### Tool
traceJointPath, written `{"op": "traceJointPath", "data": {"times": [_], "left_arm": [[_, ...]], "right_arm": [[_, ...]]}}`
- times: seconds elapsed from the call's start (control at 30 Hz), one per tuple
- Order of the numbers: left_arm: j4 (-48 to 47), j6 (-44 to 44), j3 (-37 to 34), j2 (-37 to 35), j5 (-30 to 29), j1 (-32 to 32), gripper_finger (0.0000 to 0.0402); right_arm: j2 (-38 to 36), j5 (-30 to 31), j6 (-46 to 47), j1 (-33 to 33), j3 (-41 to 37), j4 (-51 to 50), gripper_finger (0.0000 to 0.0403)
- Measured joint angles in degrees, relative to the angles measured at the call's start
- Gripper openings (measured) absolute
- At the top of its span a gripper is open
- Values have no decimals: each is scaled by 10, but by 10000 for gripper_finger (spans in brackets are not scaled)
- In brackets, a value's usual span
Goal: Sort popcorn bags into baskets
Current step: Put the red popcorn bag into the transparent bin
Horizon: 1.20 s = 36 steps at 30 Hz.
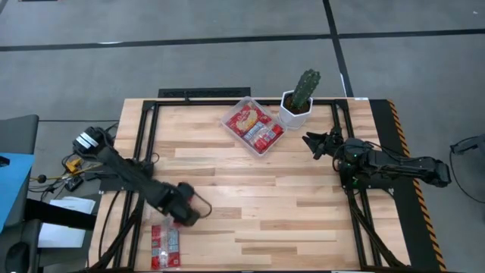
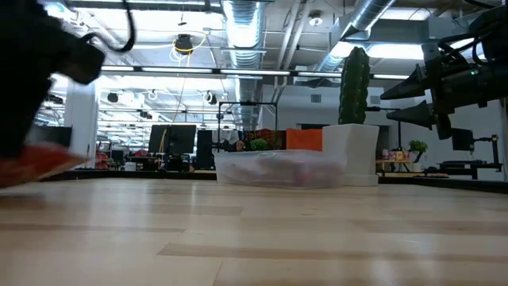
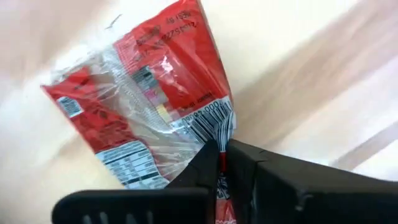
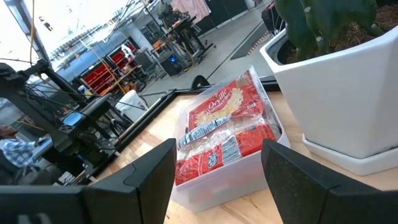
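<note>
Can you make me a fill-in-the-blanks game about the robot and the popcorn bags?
1. The left claw is shut on a red popcorn ____.
2. The clear tub already has ____ bags in it.
3. Next to the tub stands a white pot with a green ____ growing in it.
4. The right claw is ____, holding nothing.

Missing words: bag; popcorn; cactus; open

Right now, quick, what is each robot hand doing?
Left hand: closed, pinching a popcorn bag by its end.
Right hand: open, holding nothing, near the clear tub and the cactus pot.
</note>
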Motion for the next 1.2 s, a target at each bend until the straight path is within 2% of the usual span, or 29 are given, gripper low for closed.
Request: {"op": "traceJointPath", "data": {"times": [0.13, 0.27, 0.33, 0.43, 0.6, 0.73, 0.9, 1.2], "left_arm": [[5, 20, 0, -59, -61, 43, 1], [63, 81, 1, -114, -121, 102, 1], [104, 133, 1, -135, -133, 140, 1], [192, 225, 1, -154, -113, 210, 1], [356, 365, 2, -155, -11, 336, 1], [455, 433, 2, -144, 94, 446, 1], [574, 451, 3, -99, 236, 561, 1], [764, 417, 3, 62, 453, 704, 0]], "right_arm": [[0, 0, 0, 0, 0, 0, 260], [0, 0, 0, 0, 0, 0, 260], [0, 0, 0, 0, 0, 0, 260], [0, 0, 0, 0, 0, 0, 260], [0, 0, 0, 0, 0, 0, 260], [0, 0, 0, 0, 0, 0, 260], [1, 0, 0, 0, 0, 0, 260], [4, 1, -1, -1, 0, 0, 260]]}}
